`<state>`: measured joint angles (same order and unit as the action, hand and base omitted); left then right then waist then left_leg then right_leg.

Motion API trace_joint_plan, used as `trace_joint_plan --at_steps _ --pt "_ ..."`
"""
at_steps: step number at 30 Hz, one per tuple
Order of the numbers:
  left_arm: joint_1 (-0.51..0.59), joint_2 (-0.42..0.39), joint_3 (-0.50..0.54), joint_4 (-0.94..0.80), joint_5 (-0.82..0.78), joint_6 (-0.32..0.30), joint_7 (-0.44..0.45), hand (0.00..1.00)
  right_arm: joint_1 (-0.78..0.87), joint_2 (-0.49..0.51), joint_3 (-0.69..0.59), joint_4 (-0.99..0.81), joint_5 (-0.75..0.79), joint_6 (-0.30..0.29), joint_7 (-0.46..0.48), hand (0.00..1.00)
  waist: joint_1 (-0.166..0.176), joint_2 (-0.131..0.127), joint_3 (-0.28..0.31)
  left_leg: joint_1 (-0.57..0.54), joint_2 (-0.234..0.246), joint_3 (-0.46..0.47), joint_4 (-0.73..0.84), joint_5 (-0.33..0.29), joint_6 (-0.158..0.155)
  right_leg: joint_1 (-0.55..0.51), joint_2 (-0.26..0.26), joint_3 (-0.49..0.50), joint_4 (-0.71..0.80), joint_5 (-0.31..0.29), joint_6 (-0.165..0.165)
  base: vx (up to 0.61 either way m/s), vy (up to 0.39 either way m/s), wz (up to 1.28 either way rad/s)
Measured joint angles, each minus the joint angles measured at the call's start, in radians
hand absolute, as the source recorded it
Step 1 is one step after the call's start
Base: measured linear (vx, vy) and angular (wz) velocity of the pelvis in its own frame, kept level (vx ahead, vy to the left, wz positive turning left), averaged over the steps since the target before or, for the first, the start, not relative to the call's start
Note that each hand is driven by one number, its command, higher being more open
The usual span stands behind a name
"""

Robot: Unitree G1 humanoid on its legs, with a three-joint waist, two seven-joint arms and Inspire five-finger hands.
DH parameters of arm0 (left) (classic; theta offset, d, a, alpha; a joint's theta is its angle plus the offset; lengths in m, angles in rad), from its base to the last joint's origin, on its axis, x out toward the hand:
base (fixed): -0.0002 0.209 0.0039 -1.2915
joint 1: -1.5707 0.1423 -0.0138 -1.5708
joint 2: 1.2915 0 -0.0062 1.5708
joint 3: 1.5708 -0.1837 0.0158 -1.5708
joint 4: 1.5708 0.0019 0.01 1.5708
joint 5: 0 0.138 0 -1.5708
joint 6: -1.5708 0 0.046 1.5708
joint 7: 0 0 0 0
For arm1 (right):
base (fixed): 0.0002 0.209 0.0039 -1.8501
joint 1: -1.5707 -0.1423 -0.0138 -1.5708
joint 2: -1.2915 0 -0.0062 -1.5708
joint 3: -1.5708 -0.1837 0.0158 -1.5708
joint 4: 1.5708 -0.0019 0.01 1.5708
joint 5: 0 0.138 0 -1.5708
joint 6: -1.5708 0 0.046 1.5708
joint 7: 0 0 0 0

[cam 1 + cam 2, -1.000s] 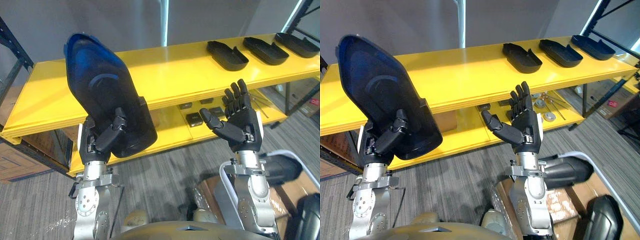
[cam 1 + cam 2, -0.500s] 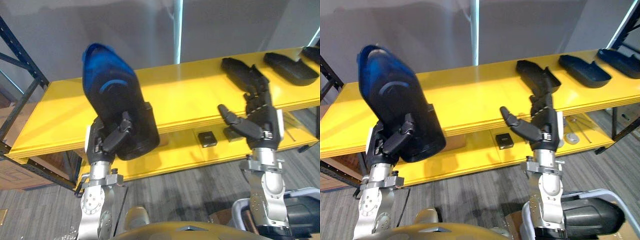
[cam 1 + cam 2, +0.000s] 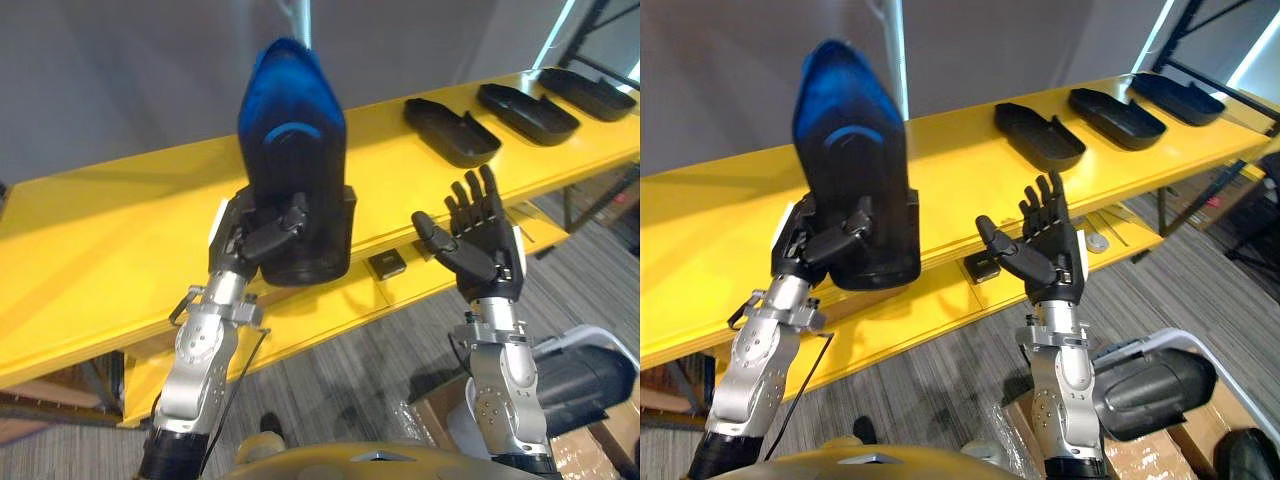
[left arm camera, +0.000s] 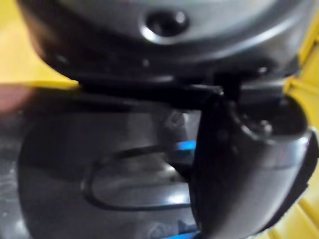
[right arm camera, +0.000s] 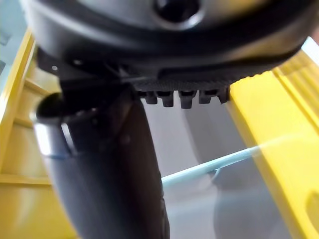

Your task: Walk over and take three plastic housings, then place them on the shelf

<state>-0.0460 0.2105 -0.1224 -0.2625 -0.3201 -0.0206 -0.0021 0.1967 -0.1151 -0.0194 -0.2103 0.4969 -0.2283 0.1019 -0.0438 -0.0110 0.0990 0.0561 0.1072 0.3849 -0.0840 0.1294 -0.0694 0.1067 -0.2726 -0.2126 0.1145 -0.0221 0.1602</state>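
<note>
My left hand (image 3: 262, 228) is shut on a large black plastic housing (image 3: 295, 170), held upright in front of the yellow shelf (image 3: 130, 215); its thumb presses the housing's inner face (image 4: 129, 174). Three more black housings lie in a row on the shelf's top board at the right: one (image 3: 450, 130), a second (image 3: 527, 112) and a third (image 3: 586, 92). My right hand (image 3: 480, 250) is raised in front of the shelf with straight fingers, palm facing left, holding nothing; its thumb (image 5: 109, 169) stands out against the shelf's yellow boards.
The shelf's lower board (image 3: 330, 300) carries small dark parts (image 3: 387, 263). Grey carpet (image 3: 350, 380) lies before the shelf. A cardboard box (image 3: 590, 450) and a dark object (image 3: 580, 375) sit low at the right. A grey wall stands behind the shelf.
The camera has shifted. My left hand has swung the housing to the right and more upright, closer to the shelf's top board. My right hand stays open and raised.
</note>
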Motion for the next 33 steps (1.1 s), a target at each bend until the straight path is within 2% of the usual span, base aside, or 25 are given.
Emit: trace_joint_plan --at_steps 1,4,8,14,17,24,27,31,33 --pt "-0.066 0.006 -0.011 0.033 -0.012 0.010 0.017 0.00 0.006 -0.001 0.011 -0.002 0.000 0.008 0.000 1.00 -0.014 0.007 -0.004 0.004 0.007 0.008 -0.005 -0.001 -0.005 0.000 0.004 0.000 -0.002 0.000 0.000 -0.07 -0.025 -0.33" --pt "-0.214 0.030 -0.011 0.141 -0.043 0.026 0.064 0.00 0.025 -0.001 0.039 -0.035 0.000 0.028 0.007 1.00 -0.024 0.019 -0.015 0.007 0.027 0.048 -0.005 -0.003 -0.008 -0.002 0.017 -0.002 -0.035 -0.001 0.001 -0.08 -0.047 -0.33" --pt "-0.322 0.057 -0.002 0.302 -0.114 0.053 0.114 0.00 0.027 -0.012 0.068 -0.052 0.000 0.031 0.024 1.00 -0.054 0.046 -0.040 0.005 0.059 0.086 -0.005 0.014 -0.024 -0.019 0.048 0.001 -0.045 0.001 0.002 -0.06 -0.059 -0.20" --pt "-0.458 0.086 0.014 0.577 -0.110 0.121 0.194 0.00 0.056 -0.016 0.094 -0.051 0.000 0.047 0.031 1.00 -0.074 0.039 -0.063 -0.009 0.097 0.125 -0.005 0.029 -0.035 -0.053 0.082 0.024 -0.045 0.013 -0.018 -0.02 -0.039 -0.12" --pt "-0.497 0.109 0.032 0.687 -0.115 0.160 0.250 0.00 0.092 -0.016 0.129 -0.050 0.000 0.066 0.040 1.00 -0.099 0.030 -0.069 -0.012 0.099 0.131 -0.005 0.031 -0.035 -0.059 0.084 0.030 -0.045 0.016 -0.020 0.00 -0.001 -0.04" --pt "-0.506 0.110 0.076 0.767 -0.142 0.245 0.343 0.00 0.145 -0.015 0.157 -0.049 -0.001 0.090 0.040 1.00 -0.108 0.024 -0.072 -0.017 0.101 0.150 -0.006 0.029 -0.034 -0.075 0.086 0.052 -0.044 0.021 -0.020 0.00 0.005 -0.07" --pt "-0.515 0.109 0.111 0.774 -0.150 0.247 0.394 0.00 0.145 -0.013 0.159 -0.049 -0.001 0.090 0.039 1.00 -0.122 0.023 -0.072 -0.033 0.109 0.161 -0.006 0.035 -0.032 -0.092 0.092 0.055 -0.045 0.026 -0.024 0.00 -0.002 -0.01" --pt "-0.584 0.109 0.145 0.833 -0.165 0.247 0.478 0.00 0.140 -0.015 0.165 -0.052 -0.001 0.090 0.024 1.00 -0.129 0.019 -0.068 -0.066 0.117 0.160 -0.005 0.047 -0.031 -0.127 0.102 0.059 -0.040 0.032 -0.029 0.00 0.000 0.00" --pt "-0.607 0.109 0.175 0.844 -0.192 0.246 0.515 0.00 0.139 -0.017 0.172 -0.061 0.000 0.094 0.016 1.00 -0.135 0.018 -0.049 -0.074 0.117 0.165 -0.005 0.049 -0.030 -0.143 0.102 0.070 -0.030 0.032 -0.030 -0.02 0.005 -0.04"
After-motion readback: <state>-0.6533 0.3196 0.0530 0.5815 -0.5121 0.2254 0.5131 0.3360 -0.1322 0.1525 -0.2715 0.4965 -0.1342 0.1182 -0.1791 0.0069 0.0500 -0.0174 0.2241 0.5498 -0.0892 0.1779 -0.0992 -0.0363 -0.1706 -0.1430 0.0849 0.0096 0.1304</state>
